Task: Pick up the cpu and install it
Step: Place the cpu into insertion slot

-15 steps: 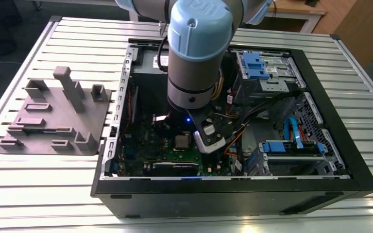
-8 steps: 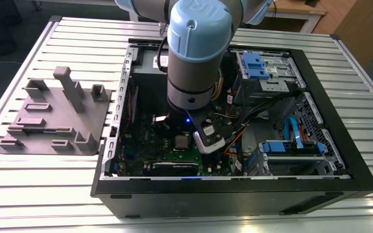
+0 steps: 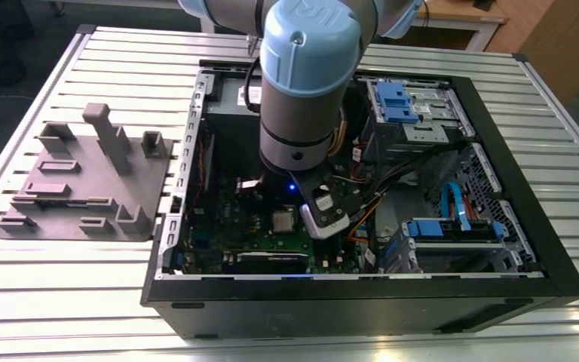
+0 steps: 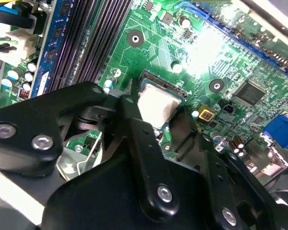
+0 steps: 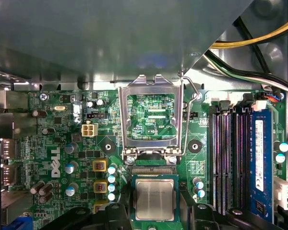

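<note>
Cpu (image 5: 154, 199) - silver top up, held just over the socket (image 5: 152, 171) on the motherboard (image 5: 53, 139), and it looks not yet seated to me. The load plate (image 5: 151, 88) stands swung open just past it, not clamped over it. Memory slots (image 5: 228, 158) run alongside, near the socket.

My pincer (image 3: 315, 219) is down inside the computer case (image 3: 370, 309), right over the chip. It is pinching the cpu.

Handling, my guess: very light, thin and stiff. The smooth metal lid is likely slippery, and the underside and socket contacts are fragile. The hold belongs on two opposite edges of the pale rim - chip kept level, no tilt, little squeeze.
</note>
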Controlling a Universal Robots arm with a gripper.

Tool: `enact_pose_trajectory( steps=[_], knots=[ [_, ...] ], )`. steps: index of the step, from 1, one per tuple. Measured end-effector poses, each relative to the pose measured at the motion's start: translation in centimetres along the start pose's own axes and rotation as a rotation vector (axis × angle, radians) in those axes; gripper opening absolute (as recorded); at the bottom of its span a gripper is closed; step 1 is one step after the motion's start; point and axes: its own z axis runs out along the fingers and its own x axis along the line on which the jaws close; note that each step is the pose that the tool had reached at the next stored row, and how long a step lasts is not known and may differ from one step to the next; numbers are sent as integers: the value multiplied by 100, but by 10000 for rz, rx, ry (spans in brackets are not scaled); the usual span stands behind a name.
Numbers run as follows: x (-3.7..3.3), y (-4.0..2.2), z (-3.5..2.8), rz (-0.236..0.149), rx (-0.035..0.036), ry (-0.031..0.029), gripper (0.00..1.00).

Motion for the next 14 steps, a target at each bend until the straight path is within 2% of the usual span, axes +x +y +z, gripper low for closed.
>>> enact_pose_trajectory(
  steps=[1,3,4,14],
  knots=[
    [-2,0,1,0,0,0,54],
    [-2,0,2,1,0,0,54],
    [-2,0,2,1,0,0,61],
    [-3,1,7,1,-8,0,59]
  ],
)
